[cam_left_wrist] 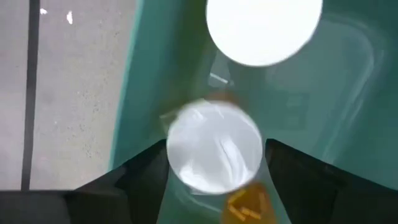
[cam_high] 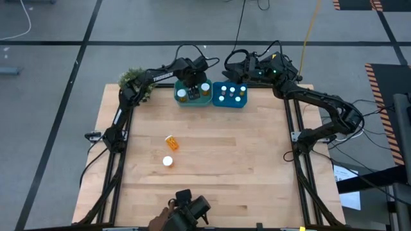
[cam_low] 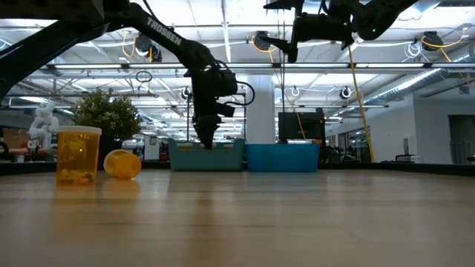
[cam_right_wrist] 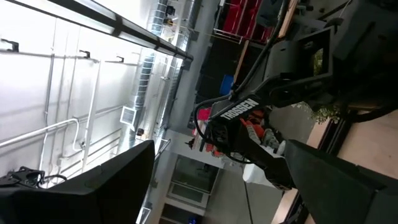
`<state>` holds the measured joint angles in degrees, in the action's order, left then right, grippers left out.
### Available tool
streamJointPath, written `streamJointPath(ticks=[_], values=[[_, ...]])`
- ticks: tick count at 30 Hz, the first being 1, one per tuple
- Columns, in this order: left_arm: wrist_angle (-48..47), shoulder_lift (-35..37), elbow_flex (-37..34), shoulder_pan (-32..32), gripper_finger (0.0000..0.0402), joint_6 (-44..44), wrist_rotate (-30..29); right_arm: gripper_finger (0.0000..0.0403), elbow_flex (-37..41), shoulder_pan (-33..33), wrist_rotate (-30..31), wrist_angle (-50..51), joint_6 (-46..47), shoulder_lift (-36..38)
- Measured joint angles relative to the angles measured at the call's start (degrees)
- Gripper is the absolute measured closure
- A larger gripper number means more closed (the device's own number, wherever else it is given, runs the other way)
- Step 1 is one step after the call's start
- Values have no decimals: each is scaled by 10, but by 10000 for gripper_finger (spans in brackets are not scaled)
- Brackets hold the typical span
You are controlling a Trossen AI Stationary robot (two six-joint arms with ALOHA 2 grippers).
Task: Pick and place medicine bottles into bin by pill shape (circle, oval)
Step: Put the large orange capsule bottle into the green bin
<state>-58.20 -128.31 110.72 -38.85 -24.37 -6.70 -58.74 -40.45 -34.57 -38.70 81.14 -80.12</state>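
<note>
Left end effector (cam_left_wrist: pixel 214 186) over the green bin (cam_high: pixel 193 101), fingers apart around a bottle (cam_left_wrist: pixel 214 152).
Best released low inside the green bin, then lifted straight clear.

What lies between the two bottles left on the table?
Nothing: in the high view, bare wood separates the lying bottle from the standing bottle on the table.

High view straight down over the whole table (cam_high: pixel 212 154), low view level across it, left wrist close inside the teal bin (cam_left_wrist: pixel 155 93), also in both wider views, right wrist facing the room
</note>
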Motion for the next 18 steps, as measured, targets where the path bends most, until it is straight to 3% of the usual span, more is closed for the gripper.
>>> streamJointPath(ticks=[10,18], values=[[-1,0,14,5,128,21,-22,51,0,0,0,0,-2,0],[-129,0,108,15,134,103,-24,51,0,0,-3,0,-8,0]])
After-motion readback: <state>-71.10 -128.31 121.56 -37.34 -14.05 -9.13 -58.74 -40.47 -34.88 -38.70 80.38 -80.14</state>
